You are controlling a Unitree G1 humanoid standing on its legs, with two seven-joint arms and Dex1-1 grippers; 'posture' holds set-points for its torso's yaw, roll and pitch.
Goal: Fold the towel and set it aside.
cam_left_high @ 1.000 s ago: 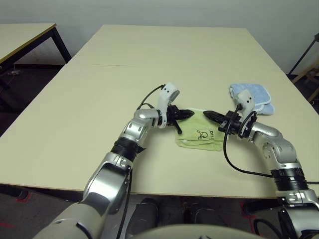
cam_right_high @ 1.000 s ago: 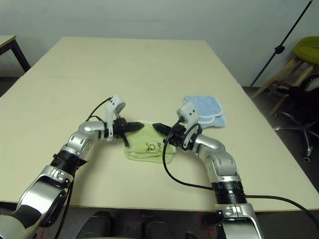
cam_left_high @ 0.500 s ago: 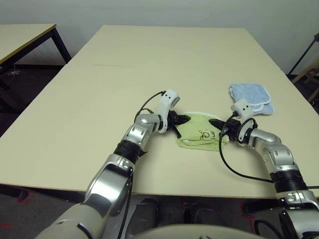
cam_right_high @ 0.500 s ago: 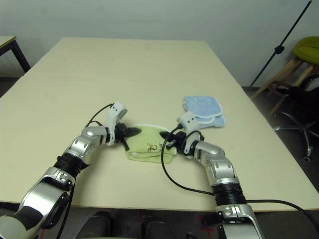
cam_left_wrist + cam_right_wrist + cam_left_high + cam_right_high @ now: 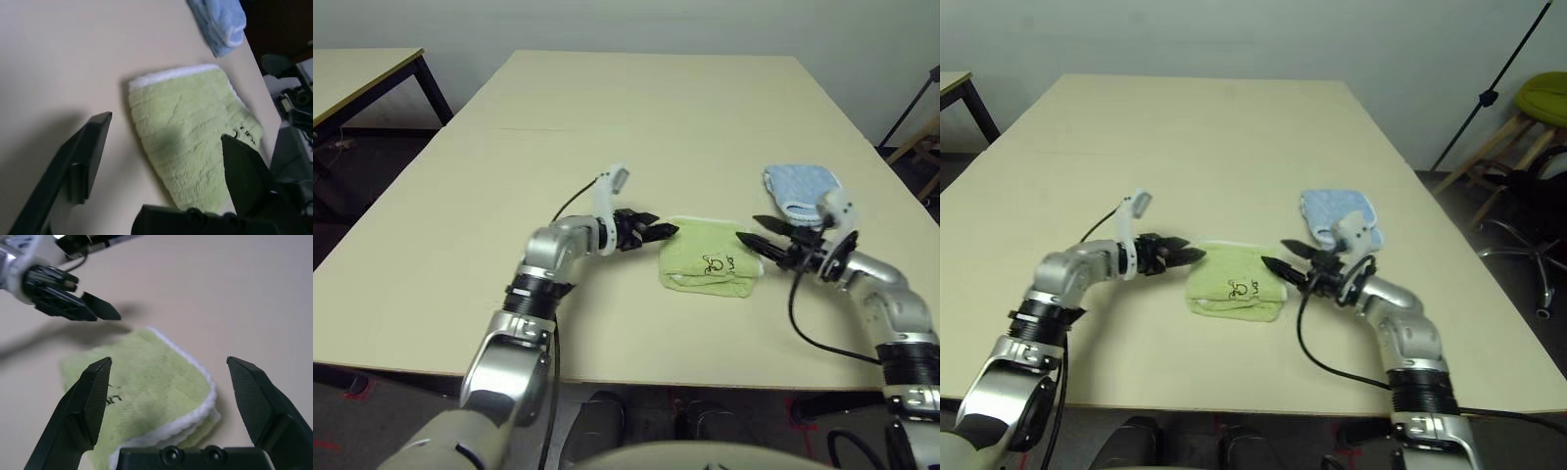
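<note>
- Left eye view: the near edge of the table [image 5: 607, 376] crosses in front of the robot; the green towel [image 5: 705, 257] lies flat beyond it, between the two grippers.
- Towel condition: folded into a compact, layered pad, dark embroidered mark [image 5: 717, 264] facing up, white stitching along the far edge. The folding appears complete or nearly so; setting the pad aside appears to remain.
- Left gripper [image 5: 668, 225]: fingers spread, pinching nothing, at the towel's left side.
- Right gripper [image 5: 746, 228]: fingers spread, pinching nothing, at the towel's right side. In its wrist view, a corner of the pad lies between the spread fingers, with bare table beside it.
- Step in hand, as judged: release and clear the folded pad, or re-grip it for the transfer.
- To do it well: keep both grippers clear of the top layer, check that the layers lie flush, then take all layers together at opposite sides and lift evenly.
- Caution: a pinch on the upper layer alone could open the fold; uneven arm travel could twist the soft pad.
- Farther off, toward the robot's right: a light blue folded cloth [image 5: 1332, 209] rests on the table. Leave room beside it if the pad is set there.
- Containers: none stands on the table; both cloths lie directly on its surface.
</note>
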